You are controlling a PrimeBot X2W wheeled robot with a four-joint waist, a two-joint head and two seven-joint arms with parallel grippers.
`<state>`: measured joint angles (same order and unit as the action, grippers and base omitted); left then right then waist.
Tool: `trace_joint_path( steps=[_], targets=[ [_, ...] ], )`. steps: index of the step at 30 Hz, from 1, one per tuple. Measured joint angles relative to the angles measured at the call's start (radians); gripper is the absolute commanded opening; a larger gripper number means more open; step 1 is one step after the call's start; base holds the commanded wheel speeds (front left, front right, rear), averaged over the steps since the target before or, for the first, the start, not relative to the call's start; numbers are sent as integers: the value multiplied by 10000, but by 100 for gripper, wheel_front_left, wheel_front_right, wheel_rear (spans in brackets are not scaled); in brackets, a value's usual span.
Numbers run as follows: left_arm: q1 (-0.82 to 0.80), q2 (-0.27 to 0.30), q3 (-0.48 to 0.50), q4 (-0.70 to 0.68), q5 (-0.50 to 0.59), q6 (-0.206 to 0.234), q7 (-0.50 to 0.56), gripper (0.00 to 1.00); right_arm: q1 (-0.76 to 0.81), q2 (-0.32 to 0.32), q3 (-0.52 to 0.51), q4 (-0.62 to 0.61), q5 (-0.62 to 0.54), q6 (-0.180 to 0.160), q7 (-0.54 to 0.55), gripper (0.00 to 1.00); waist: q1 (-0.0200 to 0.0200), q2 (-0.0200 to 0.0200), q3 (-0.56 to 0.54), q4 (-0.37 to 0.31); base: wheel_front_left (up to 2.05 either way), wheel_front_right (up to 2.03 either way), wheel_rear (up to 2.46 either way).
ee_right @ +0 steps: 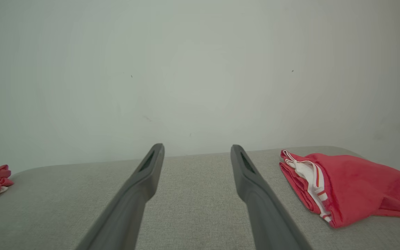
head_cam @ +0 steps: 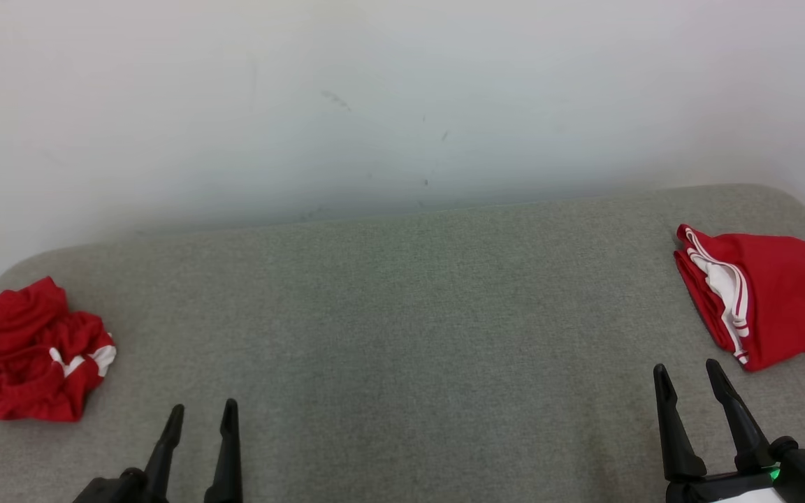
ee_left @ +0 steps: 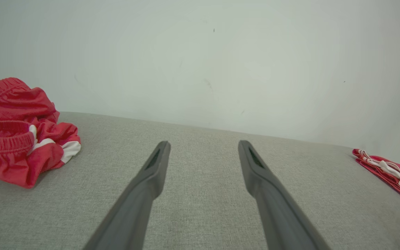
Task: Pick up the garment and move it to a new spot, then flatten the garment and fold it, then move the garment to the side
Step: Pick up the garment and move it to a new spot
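The crumpled garment (head_cam: pixel 32 353), red shorts of thin, slightly glossy mesh with white side panels and a gathered elastic waistband, is heaped in a loose ball at the left edge of the grey cloth-covered table (head_cam: pixel 402 314), near its rounded far left corner. Nothing is touching it. The left gripper (head_cam: pixel 203 406) is held at the near edge, to the right of the heap and apart from it, its two long dark fingers spread wide and empty. The right gripper (head_cam: pixel 686 367) is likewise parted and empty at the near edge toward the right. It is near but clear of a second red garment (head_cam: pixel 773 300), which is folded flat with white striped trim at the right edge and is judged to be finished.

The pick-up is judged not yet begun. It is best done by the left gripper. A raised fold or the thick waistband should be pinched rather than slippery flat cloth, with enough layers taken that the heap is lifted whole and not dragged over the coarse woven cover. The bare middle of the table is suited as the new spot.
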<state>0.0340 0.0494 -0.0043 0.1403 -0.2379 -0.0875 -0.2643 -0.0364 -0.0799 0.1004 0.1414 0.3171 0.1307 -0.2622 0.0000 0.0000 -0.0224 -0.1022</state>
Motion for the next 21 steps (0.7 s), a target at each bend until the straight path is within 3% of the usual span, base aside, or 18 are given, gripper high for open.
trace_joint_path(
  steps=[10,21],
  targets=[
    [-136,-2,-33,73,0,-12,2,100,-4,4,46,63,15,0,-2,100,0,0,-34,384,0,0,0],
    [-276,-4,54,159,186,-4,0,100,32,63,224,203,228,0,-2,100,0,0,-45,1897,0,0,0]
  ],
)
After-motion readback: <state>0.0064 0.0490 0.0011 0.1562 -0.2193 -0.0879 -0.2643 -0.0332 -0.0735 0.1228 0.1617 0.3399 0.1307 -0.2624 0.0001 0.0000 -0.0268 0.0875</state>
